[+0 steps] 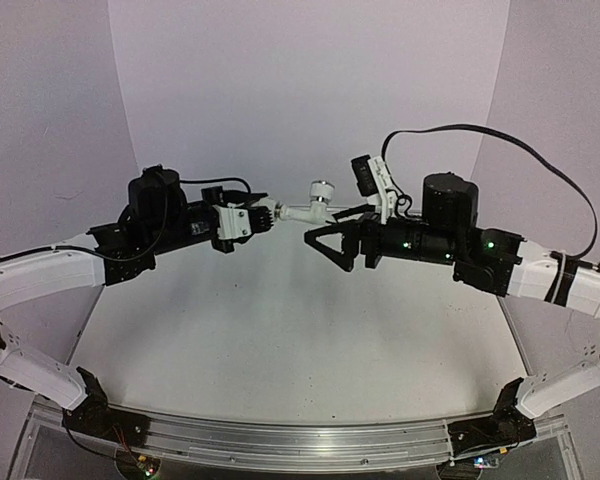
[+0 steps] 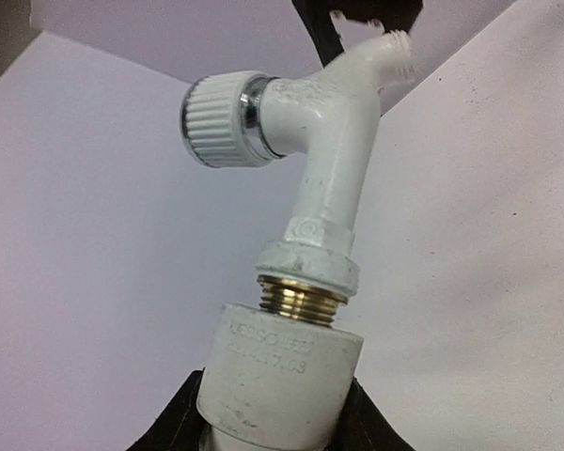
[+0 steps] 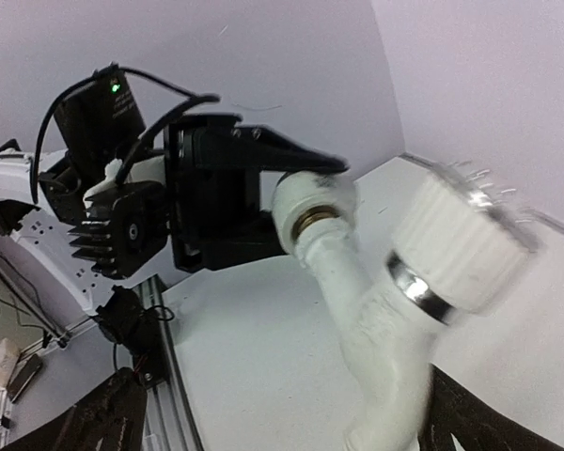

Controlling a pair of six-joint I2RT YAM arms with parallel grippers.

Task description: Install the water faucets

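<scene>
White tap (image 2: 329,141) sat screwed into the elbow fitting (image 2: 282,376) that my left end effector (image 1: 265,215) grasped; the right end effector (image 1: 320,226) stood released.

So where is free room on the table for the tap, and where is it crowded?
The table is bare across its middle, from the near metal rail to the back wall. It is crowded only in the air over the far part, where the left tool holds the tap by its fitting beside the right tool.
</scene>
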